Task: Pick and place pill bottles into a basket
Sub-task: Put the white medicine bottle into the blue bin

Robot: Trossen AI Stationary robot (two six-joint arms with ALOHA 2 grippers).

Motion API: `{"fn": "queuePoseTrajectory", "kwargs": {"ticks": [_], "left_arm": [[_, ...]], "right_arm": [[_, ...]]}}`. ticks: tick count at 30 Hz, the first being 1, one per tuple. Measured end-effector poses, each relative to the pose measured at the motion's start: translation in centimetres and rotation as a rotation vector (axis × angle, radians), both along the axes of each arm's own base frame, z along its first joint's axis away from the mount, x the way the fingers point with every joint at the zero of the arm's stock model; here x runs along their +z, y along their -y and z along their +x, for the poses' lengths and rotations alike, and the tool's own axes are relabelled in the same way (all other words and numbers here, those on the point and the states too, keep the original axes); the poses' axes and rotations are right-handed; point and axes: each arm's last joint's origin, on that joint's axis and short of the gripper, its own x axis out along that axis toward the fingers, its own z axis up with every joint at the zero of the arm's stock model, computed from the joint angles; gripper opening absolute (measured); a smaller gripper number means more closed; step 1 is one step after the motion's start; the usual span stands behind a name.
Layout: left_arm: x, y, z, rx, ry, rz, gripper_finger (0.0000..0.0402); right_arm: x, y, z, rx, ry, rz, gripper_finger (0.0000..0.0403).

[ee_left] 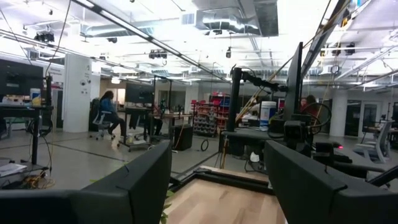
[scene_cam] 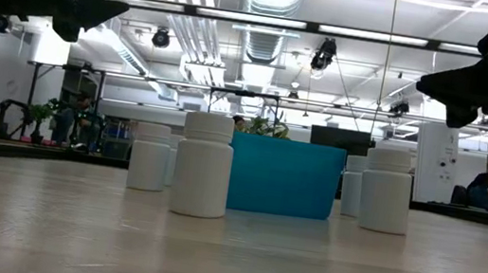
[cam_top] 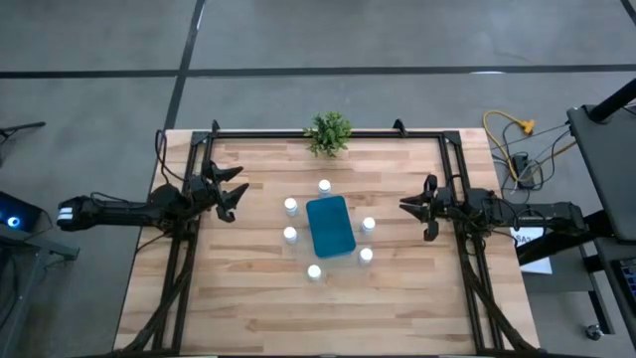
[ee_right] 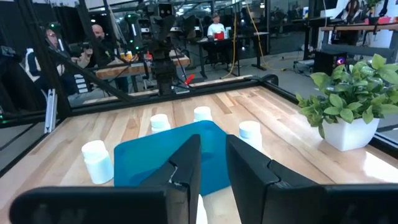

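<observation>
The teal-blue basket (cam_top: 330, 226) lies flat on the wooden table's middle. Six white pill bottles stand upright on their bases around it: one at its far end (cam_top: 325, 186), two on its left (cam_top: 291, 206) (cam_top: 290, 235), one at its near left corner (cam_top: 314, 271) and two on its right (cam_top: 369, 224) (cam_top: 366, 255). My left gripper (cam_top: 240, 194) is open and empty above the table, left of the bottles. My right gripper (cam_top: 409, 209) is nearly shut and empty, right of them, pointing at the basket (ee_right: 149, 158). The low view shows the basket (scene_cam: 284, 177) behind a bottle (scene_cam: 204, 164).
A small green potted plant (cam_top: 329, 132) stands at the table's far edge, behind the basket. Black frame rails (cam_top: 189, 249) (cam_top: 467, 259) run along the table's left and right sides. Bare wood (cam_top: 328, 318) lies between the bottles and the near edge. People sit in the room beyond.
</observation>
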Motion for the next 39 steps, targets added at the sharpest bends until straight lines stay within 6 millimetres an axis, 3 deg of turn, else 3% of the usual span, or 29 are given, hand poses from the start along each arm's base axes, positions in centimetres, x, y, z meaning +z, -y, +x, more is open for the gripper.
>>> {"fn": "queuePoseTrajectory", "kwargs": {"ticks": [11,17,30,34,39], "left_arm": [[0.04,0.00,-0.01,-0.001,0.005,-0.002,0.0239],[-0.05,-0.02,0.04,-0.037,0.055,-0.135,0.0239],[-0.24,-0.02,0.21,-0.061,0.067,-0.208,0.0237],[-0.35,0.07,0.36,-0.095,0.050,-0.199,0.0206],[-0.24,0.16,0.31,-0.120,0.054,-0.185,0.0128]], "right_arm": [[-0.01,-0.02,0.00,0.004,0.014,0.110,0.0068],[0.11,0.06,-0.01,-0.021,0.029,0.117,0.0068],[0.49,0.09,-0.01,-0.031,0.081,0.193,0.0068],[0.53,0.20,-0.04,-0.066,0.090,0.198,0.0068],[0.56,0.21,-0.04,-0.072,0.094,0.200,0.0068]]}}
